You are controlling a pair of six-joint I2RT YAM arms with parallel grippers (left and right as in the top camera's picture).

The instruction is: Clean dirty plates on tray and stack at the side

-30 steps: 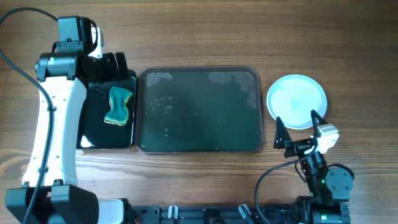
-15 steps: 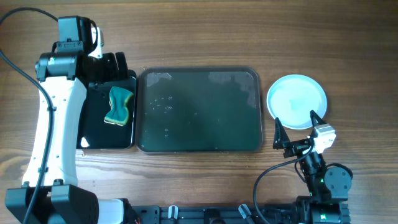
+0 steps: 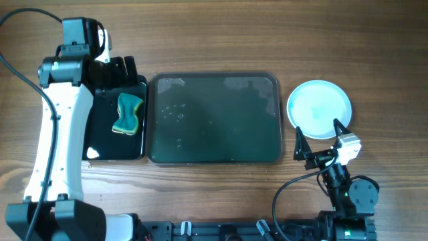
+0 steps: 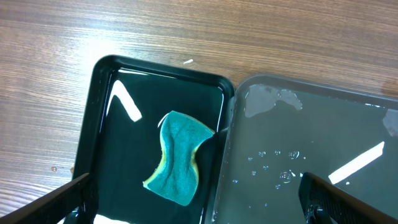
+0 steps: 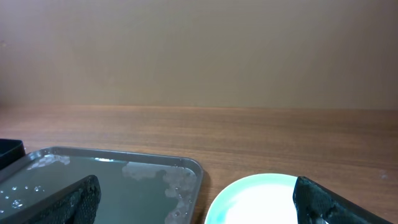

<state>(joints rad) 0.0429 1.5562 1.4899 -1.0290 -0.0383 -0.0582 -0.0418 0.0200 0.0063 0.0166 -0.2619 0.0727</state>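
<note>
Right of the tray [image 3: 214,120], a pale blue plate [image 3: 319,104] lies; left tool [image 3: 119,71] and right tool [image 3: 317,127] gape apart.

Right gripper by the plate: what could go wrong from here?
The open right gripper sits at the plate's near edge; dropping or swinging could clip the rim and shove it. The tray is wet with drops, so anything set there may slide.

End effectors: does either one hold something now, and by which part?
Nothing is held. Both are open: the left end effector over the narrow black tray, the right end effector near the round pale blue plate.
</note>
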